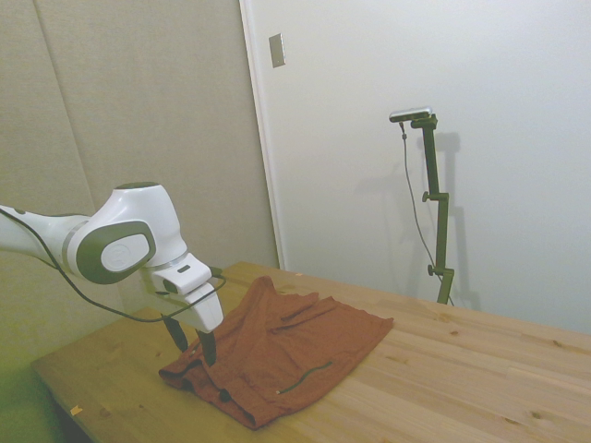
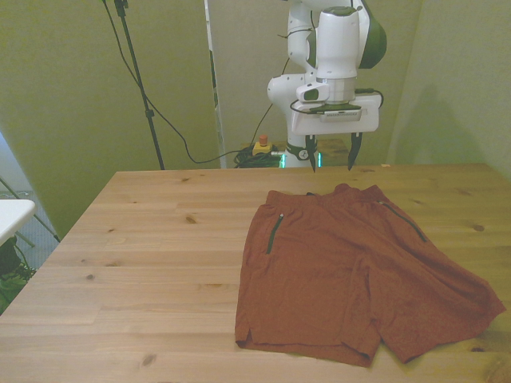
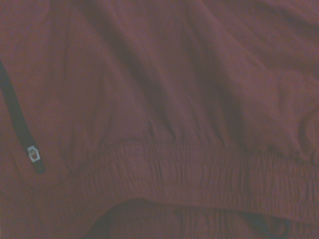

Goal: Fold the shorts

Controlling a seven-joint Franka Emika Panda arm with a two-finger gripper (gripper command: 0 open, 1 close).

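table [image 2: 160, 263] bare around shorts [image 2: 343, 271] | nothing blocks the approach

Side, front (opposite), close wrist

Wooden table [image 1: 480, 369], pale walls [image 1: 369, 138], white doorframe [image 1: 261, 138].

Shorts [image 2: 343, 271] matt soft cloth; table [image 2: 160, 239] smooth wood.
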